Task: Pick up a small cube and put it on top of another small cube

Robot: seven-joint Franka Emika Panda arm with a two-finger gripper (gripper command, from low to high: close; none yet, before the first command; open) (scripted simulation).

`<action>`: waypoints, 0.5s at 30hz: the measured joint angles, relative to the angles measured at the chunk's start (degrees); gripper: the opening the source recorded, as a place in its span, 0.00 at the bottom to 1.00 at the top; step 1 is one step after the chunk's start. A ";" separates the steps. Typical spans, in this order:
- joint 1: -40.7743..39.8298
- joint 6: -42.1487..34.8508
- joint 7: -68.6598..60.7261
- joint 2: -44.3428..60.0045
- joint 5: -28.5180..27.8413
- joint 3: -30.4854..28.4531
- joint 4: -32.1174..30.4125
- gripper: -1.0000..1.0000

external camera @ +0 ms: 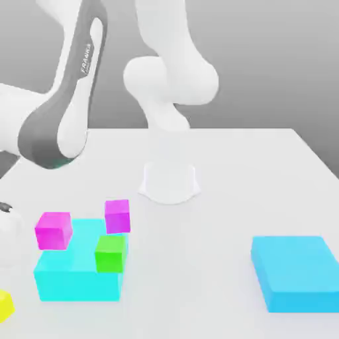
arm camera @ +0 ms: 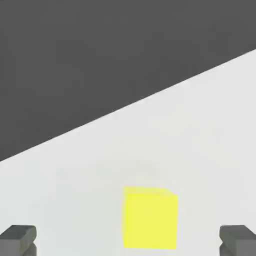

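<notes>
Our wide-spread two-finger pincer (arm camera: 128, 241) holds nothing as we stand, by our judgement, near the start, with the small bright yellow cube (arm camera: 151, 220) lying on the white table (arm camera: 90, 190) between the fingertips' lines, and grasping, lifting and stacking all left.

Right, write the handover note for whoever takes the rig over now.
Tool: open and empty, its fingers wide apart.
Yellow cube: on the table at the exterior view's left edge; in the hand view it shows between the fingers, ungripped.
Other small cubes: green, magenta and purple, by the cyan block.
Done: no cube stacked on another small one.
Left: grip the yellow cube, lift it, set it on another small cube. The task doesn't say which.
</notes>
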 joint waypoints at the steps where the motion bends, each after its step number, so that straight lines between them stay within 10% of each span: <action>1: -1.32 0.70 -1.24 1.79 1.46 0.63 0.16 0.50; 5: -3.15 6.47 -2.82 10.06 3.41 1.94 1.82 0.50; 6: -3.28 7.53 -2.93 11.47 3.53 2.07 2.13 0.00; 15: -3.18 4.96 -2.77 8.17 3.34 1.87 1.39 0.00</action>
